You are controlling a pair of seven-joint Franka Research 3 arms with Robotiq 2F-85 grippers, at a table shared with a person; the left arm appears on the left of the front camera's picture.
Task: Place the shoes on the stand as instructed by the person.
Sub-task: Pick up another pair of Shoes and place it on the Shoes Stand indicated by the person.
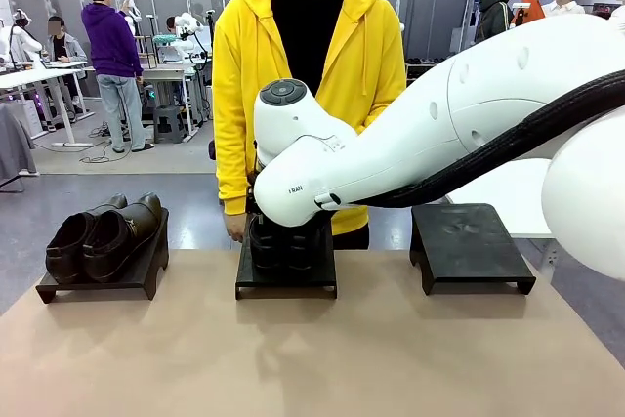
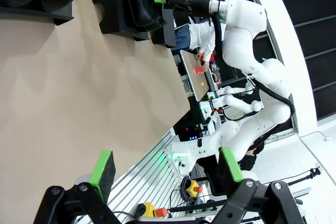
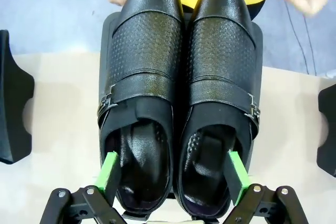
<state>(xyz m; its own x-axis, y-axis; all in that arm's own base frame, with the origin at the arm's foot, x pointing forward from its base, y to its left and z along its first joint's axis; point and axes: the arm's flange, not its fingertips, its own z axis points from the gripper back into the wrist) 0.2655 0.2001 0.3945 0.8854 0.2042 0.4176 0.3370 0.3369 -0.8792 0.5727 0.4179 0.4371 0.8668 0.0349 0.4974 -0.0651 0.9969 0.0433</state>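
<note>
- Right gripper (image 3: 172, 174): jaws spread wide, straddling strapped shoes (image 3: 178, 93) on middle stand (image 1: 286, 278).
- Lift straight up, avoiding heels.
- Left gripper (image 2: 167, 167): jaws open, empty.

Front camera sits low on the robot side, facing across the worktop (image 1: 312, 358) at the person (image 1: 308, 75), with the middle stand (image 1: 286, 278) dead ahead. Right wrist camera looks straight down, very close over the strapped shoes (image 3: 178, 93) on that middle stand (image 3: 107, 30). Left wrist camera is rolled sideways, farther off, viewing the middle stand (image 2: 118, 24) from across the worktop (image 2: 79, 103). All three views share that stand.
</note>
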